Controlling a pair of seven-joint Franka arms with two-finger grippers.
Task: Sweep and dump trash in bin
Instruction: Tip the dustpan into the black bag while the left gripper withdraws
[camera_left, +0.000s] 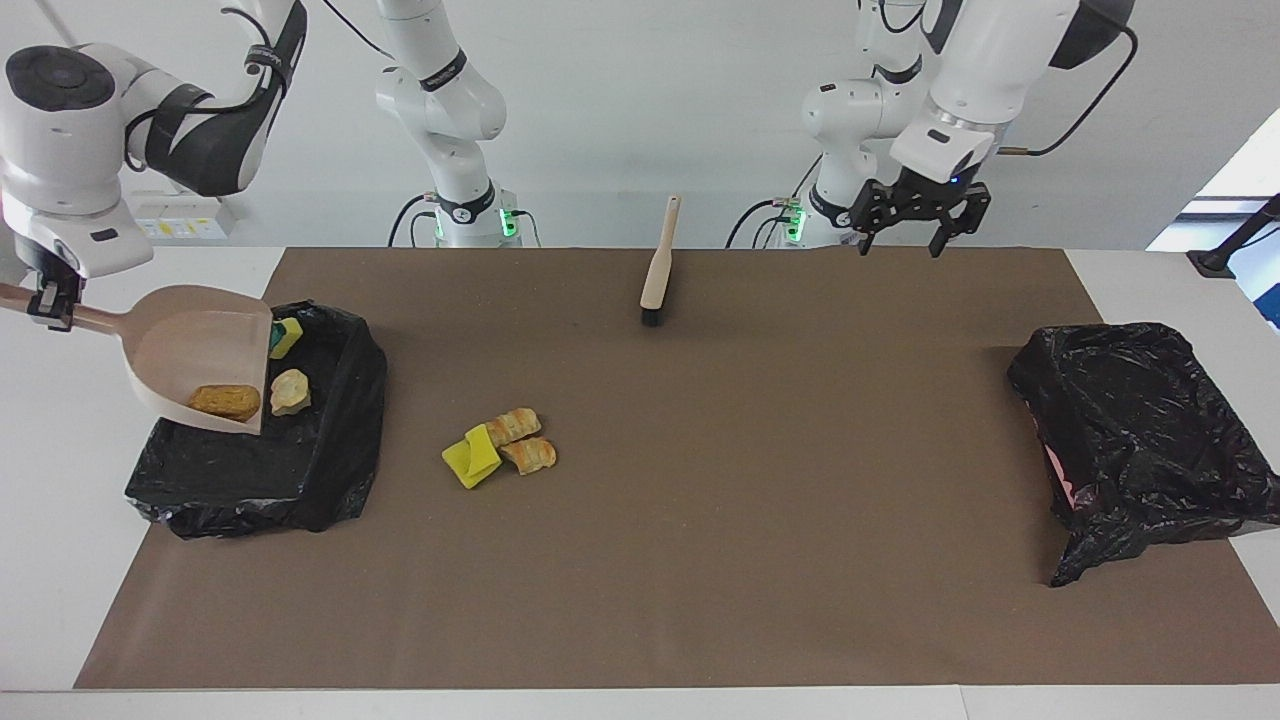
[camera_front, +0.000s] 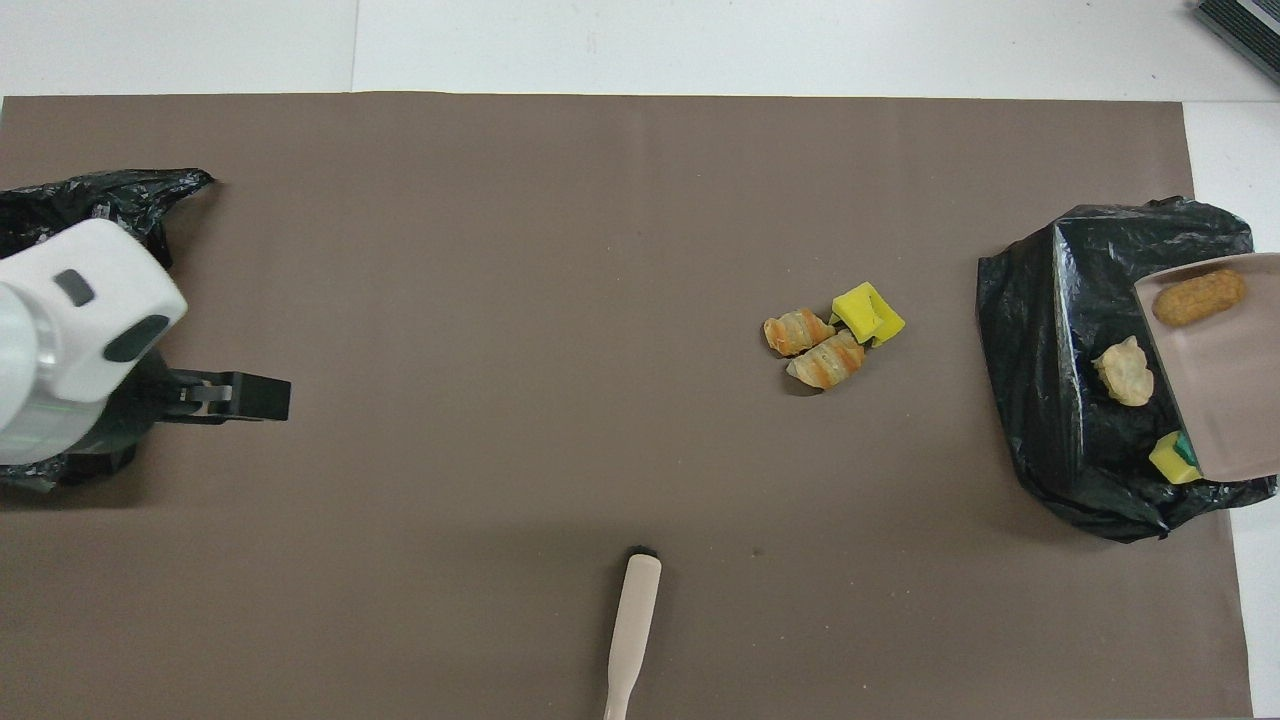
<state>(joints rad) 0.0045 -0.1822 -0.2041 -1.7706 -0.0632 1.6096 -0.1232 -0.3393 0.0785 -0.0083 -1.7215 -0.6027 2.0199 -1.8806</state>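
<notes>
My right gripper (camera_left: 48, 300) is shut on the handle of the beige dustpan (camera_left: 190, 345) and holds it tilted over the black-bagged bin (camera_left: 330, 460) at the right arm's end of the table. An orange-brown chunk (camera_left: 225, 402) lies at the pan's lip. A pale chunk (camera_left: 290, 390) and a green-backed yellow sponge (camera_left: 285, 337) lie in the bin. A yellow sponge (camera_left: 472, 456) and two bread-like chunks (camera_left: 513, 426) (camera_left: 528, 456) sit together on the brown mat beside the bin. My left gripper (camera_left: 908, 225) is open and empty, up in the air over the mat near the left arm's bin.
The beige brush (camera_left: 658, 270) lies on the brown mat (camera_left: 700, 560) at its middle, close to the robots. A second black-bagged bin (camera_left: 1140, 430) stands at the left arm's end. In the overhead view the pan (camera_front: 1215, 380) covers part of the bin (camera_front: 1040, 330).
</notes>
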